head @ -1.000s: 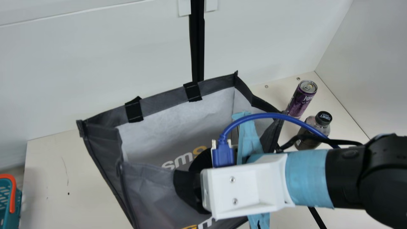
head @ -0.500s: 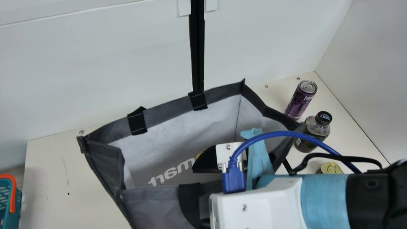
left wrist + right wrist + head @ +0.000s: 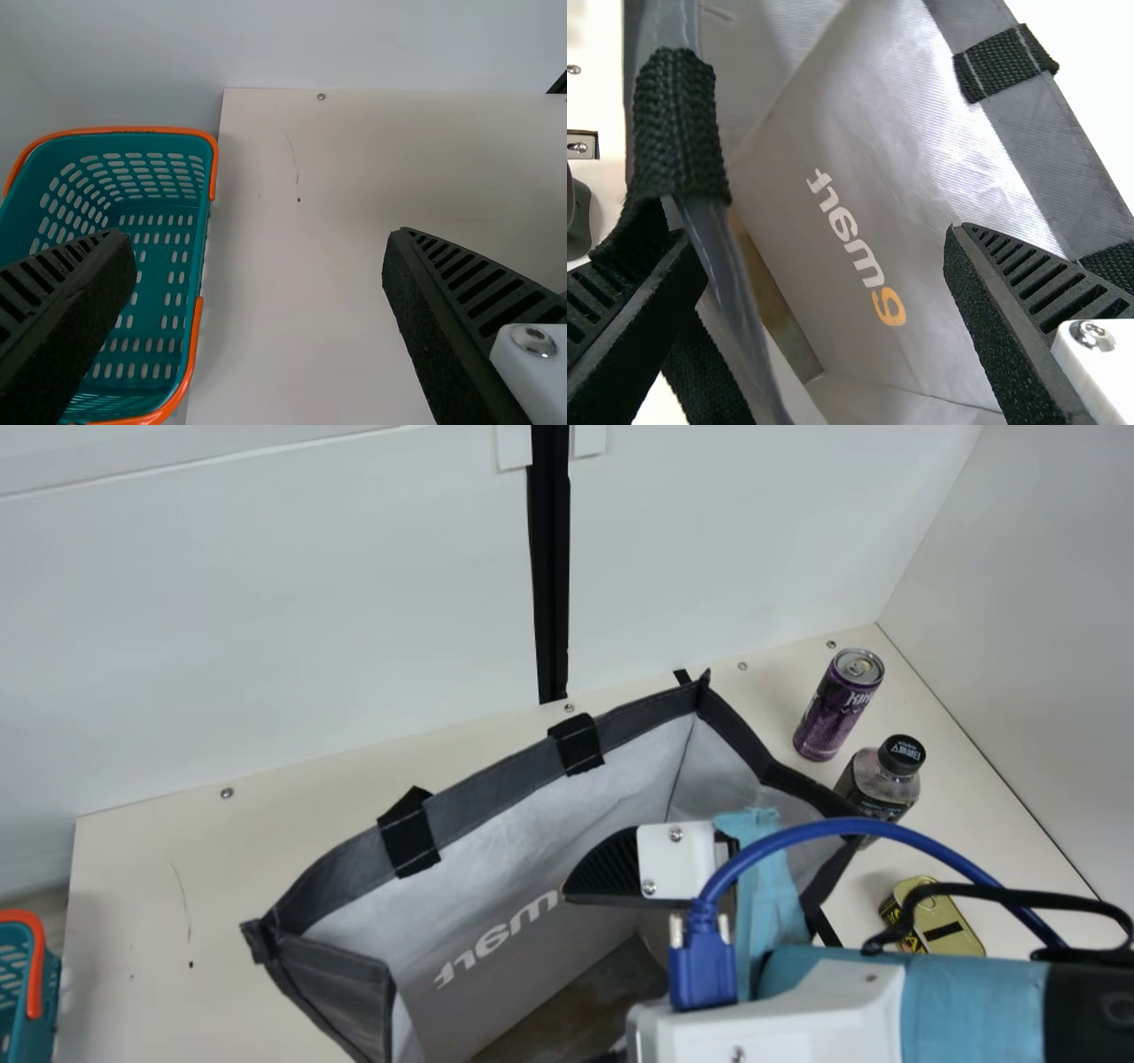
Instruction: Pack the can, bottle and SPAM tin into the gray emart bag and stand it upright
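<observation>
Bag (image 3: pixel 496 786) (mouth open) has one rim between right pincer's (image 3: pixel 607 872) fingers.

We see the gray emart bag (image 3: pixel 496 793) with its mouth gaping upward, its lining pale, its rim dark and bent, with black webbing loops along it. Outside it, beyond its corner at the main view's right, we have the purple can (image 3: pixel 837 708) upright, silver top up; near it the black-capped bottle (image 3: pixel 879 784), upright, partly hidden by the bag; and the SPAM tin (image 3: pixel 957 932), partly hidden, gold pull-ring lid up.
</observation>
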Controlling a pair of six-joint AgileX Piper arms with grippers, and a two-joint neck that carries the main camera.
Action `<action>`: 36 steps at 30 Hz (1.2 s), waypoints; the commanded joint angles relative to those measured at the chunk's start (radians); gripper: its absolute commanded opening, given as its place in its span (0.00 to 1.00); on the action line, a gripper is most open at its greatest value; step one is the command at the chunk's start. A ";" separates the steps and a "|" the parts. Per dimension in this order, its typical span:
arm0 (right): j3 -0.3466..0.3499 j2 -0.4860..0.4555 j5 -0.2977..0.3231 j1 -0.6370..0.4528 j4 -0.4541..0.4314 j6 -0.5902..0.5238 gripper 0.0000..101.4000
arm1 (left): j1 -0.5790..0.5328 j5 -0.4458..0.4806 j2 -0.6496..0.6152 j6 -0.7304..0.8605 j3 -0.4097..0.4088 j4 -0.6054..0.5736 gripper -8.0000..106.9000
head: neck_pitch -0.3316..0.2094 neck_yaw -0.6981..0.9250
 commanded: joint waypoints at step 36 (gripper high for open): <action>-0.140 -0.051 -0.001 0.028 -0.125 0.106 0.94 | 0.000 0.000 0.000 0.000 0.000 0.000 0.85 | -0.024 -0.002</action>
